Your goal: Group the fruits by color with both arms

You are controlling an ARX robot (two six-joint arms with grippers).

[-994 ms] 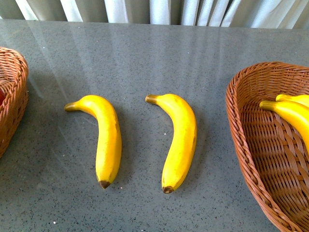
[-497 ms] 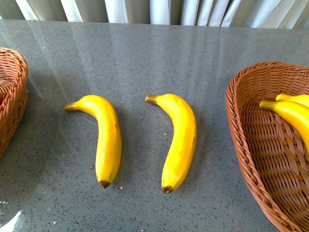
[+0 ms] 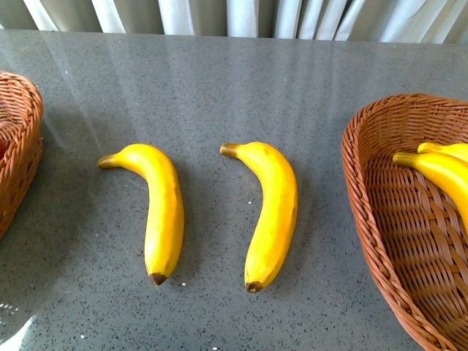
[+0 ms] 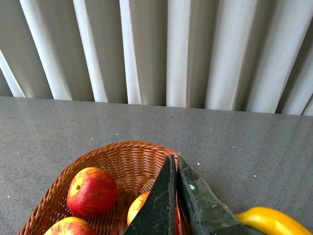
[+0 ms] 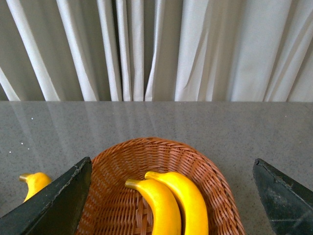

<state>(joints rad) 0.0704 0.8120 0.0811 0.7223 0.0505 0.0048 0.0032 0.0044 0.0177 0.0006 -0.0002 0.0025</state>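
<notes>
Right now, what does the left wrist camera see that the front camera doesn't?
Only the left wrist view clearly shows the red apples in the left basket and the shut left tool. Only the front view shows two whole bananas on the table and the right basket holding more bananas. Both show the left basket, the grey table and the curtains.

Glossy grey speckled table [image 3: 234, 88] before pale pleated curtains [image 4: 186, 49]

Apple [image 4: 137, 210], possibly a third, mostly behind the left hand [image 4: 175, 160].
</notes>
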